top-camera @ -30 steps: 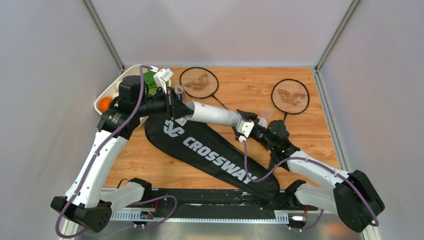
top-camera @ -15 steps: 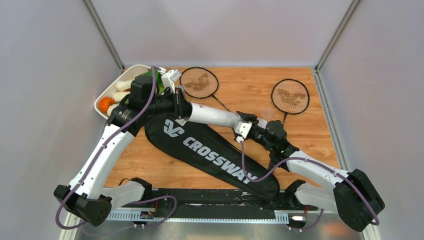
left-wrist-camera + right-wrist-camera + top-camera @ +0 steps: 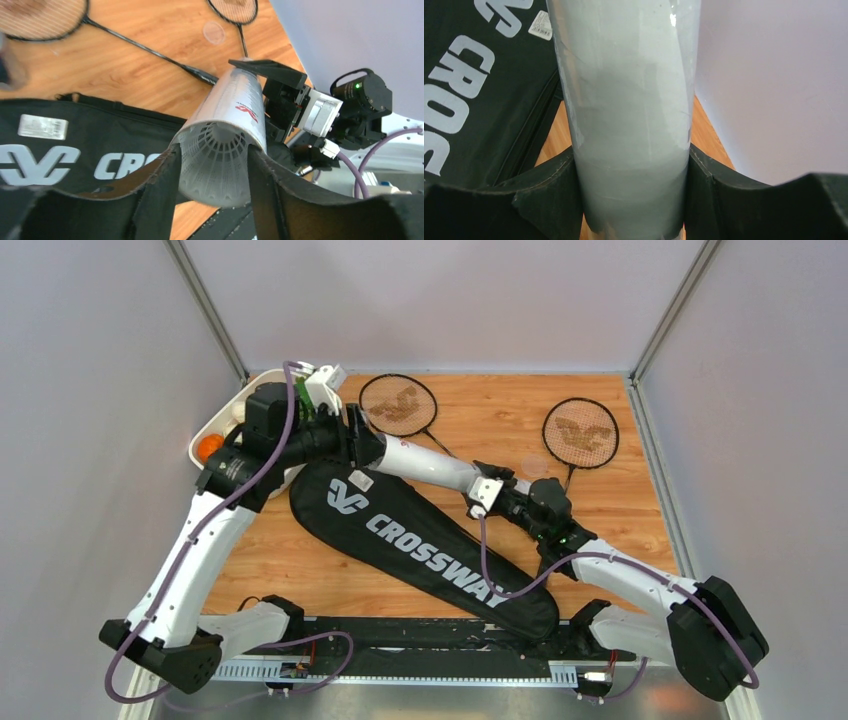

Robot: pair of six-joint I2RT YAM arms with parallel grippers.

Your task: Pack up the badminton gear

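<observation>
The white tube (image 3: 430, 468) is held tilted above the black CROSSWAY bag (image 3: 420, 540), and my right gripper (image 3: 490, 488) is shut on its right end (image 3: 624, 100). My left gripper (image 3: 358, 445) is at the tube's open left end. In the left wrist view a white shuttlecock (image 3: 217, 165) sits in the tube's mouth (image 3: 237, 100), skirt outward. My left gripper (image 3: 212, 175) stands open with a finger on each side of it. Two dark-framed rackets (image 3: 398, 405) (image 3: 580, 432) lie on the wood behind.
A white tray (image 3: 215, 425) of vegetables stands at the back left, just behind my left wrist. A small clear disc (image 3: 535, 468) lies on the wood near the right racket's handle. Grey walls close in the left, back and right.
My left fingers have spread apart around the shuttlecock at the tube's mouth, and the left wrist has moved a little toward the back. The right gripper keeps its hold on the tube.
</observation>
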